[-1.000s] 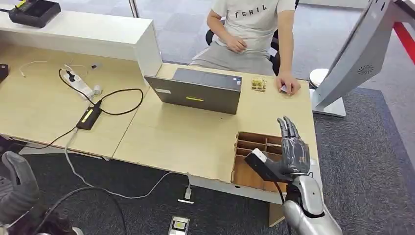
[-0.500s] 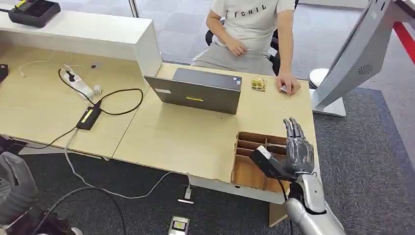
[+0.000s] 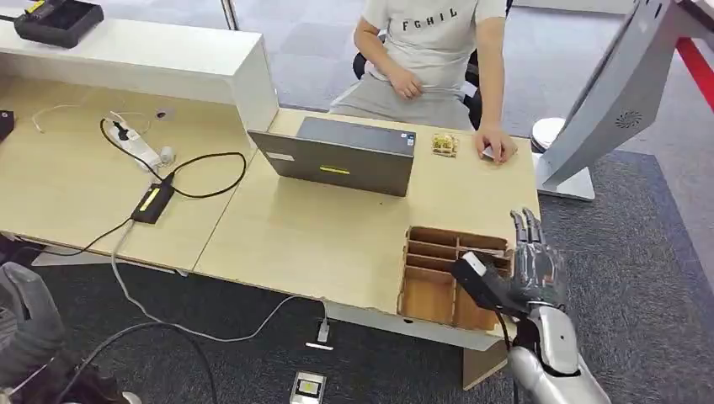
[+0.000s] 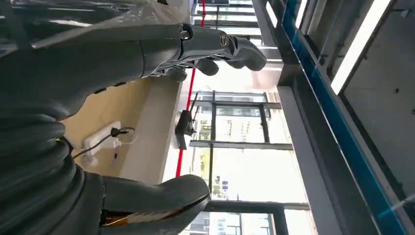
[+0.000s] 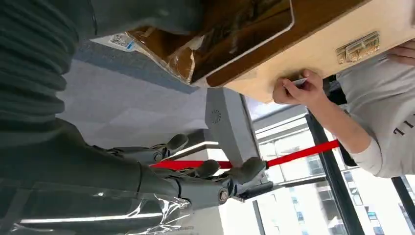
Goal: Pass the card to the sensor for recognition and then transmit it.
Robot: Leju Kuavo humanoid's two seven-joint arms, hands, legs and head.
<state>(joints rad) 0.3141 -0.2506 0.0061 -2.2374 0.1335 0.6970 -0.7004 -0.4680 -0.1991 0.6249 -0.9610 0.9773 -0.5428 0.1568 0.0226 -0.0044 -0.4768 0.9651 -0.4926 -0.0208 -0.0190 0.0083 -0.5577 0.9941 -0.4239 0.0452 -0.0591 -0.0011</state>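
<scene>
Card (image 3: pixel 487 152): a small pale thing under the person's hand (image 3: pixel 497 148) at the tabletop's (image 3: pixel 337 227) far right edge, mostly covered, so whether it is the card is a guess. Sensor not identifiable; the dark device (image 3: pixel 55 18) on the far-left counter is too small to tell. Right hand (image 3: pixel 526 263) hovers at the near right corner beside the wooden divider tray (image 3: pixel 446 265), fingers straight and apart, holding nothing. Left hand (image 4: pixel 215 49) hangs low, fingers loosely spread, empty. Risks: card well apart from right hand; reaching could clip the tray or laptop (image 3: pixel 341 156); flat card may slip at handover.
</scene>
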